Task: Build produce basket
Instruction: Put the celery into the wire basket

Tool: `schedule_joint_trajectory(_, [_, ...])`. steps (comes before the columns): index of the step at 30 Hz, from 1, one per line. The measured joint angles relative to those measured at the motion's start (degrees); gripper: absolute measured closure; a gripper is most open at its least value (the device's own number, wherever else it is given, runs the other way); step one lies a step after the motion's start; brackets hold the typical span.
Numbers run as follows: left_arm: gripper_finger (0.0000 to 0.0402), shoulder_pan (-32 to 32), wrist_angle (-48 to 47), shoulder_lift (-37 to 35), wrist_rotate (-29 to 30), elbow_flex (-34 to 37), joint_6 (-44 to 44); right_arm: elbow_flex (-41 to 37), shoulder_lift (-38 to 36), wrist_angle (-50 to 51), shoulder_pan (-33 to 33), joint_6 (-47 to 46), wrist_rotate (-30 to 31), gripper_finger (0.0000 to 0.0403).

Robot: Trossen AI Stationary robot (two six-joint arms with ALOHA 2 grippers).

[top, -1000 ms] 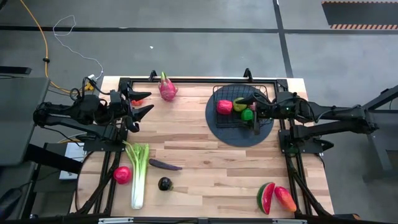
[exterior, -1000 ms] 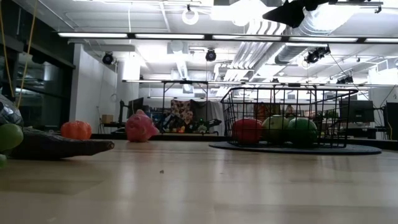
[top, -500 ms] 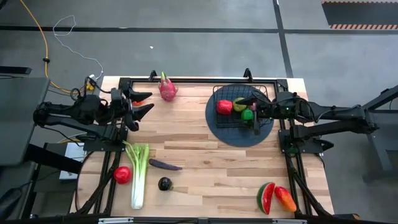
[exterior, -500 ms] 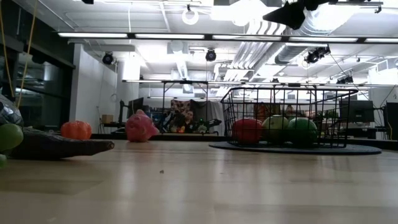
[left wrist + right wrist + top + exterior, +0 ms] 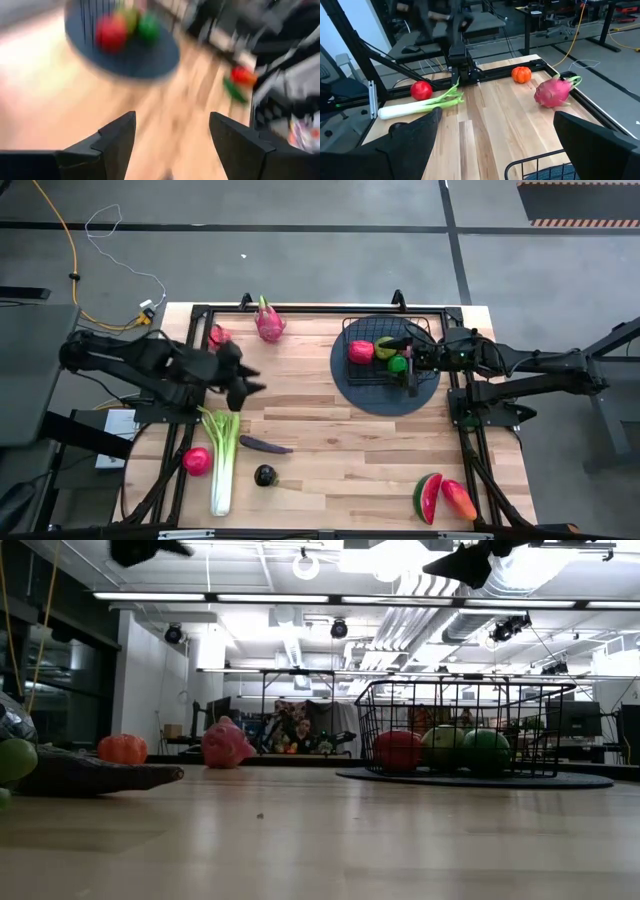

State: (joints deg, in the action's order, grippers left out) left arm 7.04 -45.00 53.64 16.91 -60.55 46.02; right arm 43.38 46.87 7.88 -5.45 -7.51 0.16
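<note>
The black wire basket [image 5: 372,372] stands on a dark round mat [image 5: 350,385] at the table's far right. It holds a red fruit [image 5: 361,351], a yellow-green one [image 5: 385,350] and a green one [image 5: 398,364]. My right gripper [image 5: 405,360] hovers open above the basket. My left gripper [image 5: 250,378] is open in the air over the left half of the table, above bare wood beyond the celery [image 5: 224,455]. The dragon fruit [image 5: 268,323] and a small red-orange fruit [image 5: 219,335] lie at the far edge. In the left wrist view the open fingers [image 5: 120,140] face the basket [image 5: 125,30].
Near the left edge lie a red fruit [image 5: 196,461], the eggplant [image 5: 265,445] and a dark round fruit [image 5: 264,475]. A watermelon slice [image 5: 428,497] and a mango [image 5: 458,498] sit at the near right corner. Bare wood spans the table's middle [image 5: 320,430].
My left gripper has swung from the far left corner toward the table's middle and near side, turning as it went and staying open. This uncovered the small red-orange fruit at the far edge. The right arm and the produce have kept still.
</note>
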Motion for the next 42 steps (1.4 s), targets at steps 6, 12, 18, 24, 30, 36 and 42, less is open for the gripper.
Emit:
schedule_joint_trajectory(6, [0.0161, 8.0, -12.2, 7.5, -7.2, -0.5, 22.0, 0.0, 0.0, 0.0, 0.0, 0.0, 0.0, 0.0016])
schedule_joint_trajectory(12, [0.0161, 18.2, -17.9, 15.4, -11.6, -0.5, 41.5, 0.0, 0.0, 0.0, 0.0, 0.0, 0.0, 0.0016])
schedule_joint_trajectory(18, [0.0161, 26.9, -18.6, 23.2, -18.3, -0.5, 55.7, 0.0, 0.0, 0.3, 0.0, 0.0, 0.0, 0.0016])
schedule_joint_trajectory(24, [0.0161, 32.0, -17.9, 28.9, -25.3, -0.5, 63.4, 0.0, 0.0, 0.5, 0.0, 0.0, 0.0, 0.0016])
schedule_joint_trajectory(30, [0.0154, 34.5, -17.5, 31.0, -25.5, -0.5, 69.7, 0.0, 0.0, 1.0, 0.0, 0.0, 0.0, 0.0016])
schedule_joint_trajectory(36, [0.0092, 35.8, -17.2, 31.0, -25.0, -0.5, 73.8, 0.0, 0.0, 1.6, 0.0, 0.0, 0.0, 0.0016])
schedule_joint_trajectory(42, [0.0013, 36.9, -16.5, 31.5, -23.8, -0.5, 75.3, 0.0, 0.0, 2.7, 0.0, 0.0, 0.0, 0.0016])
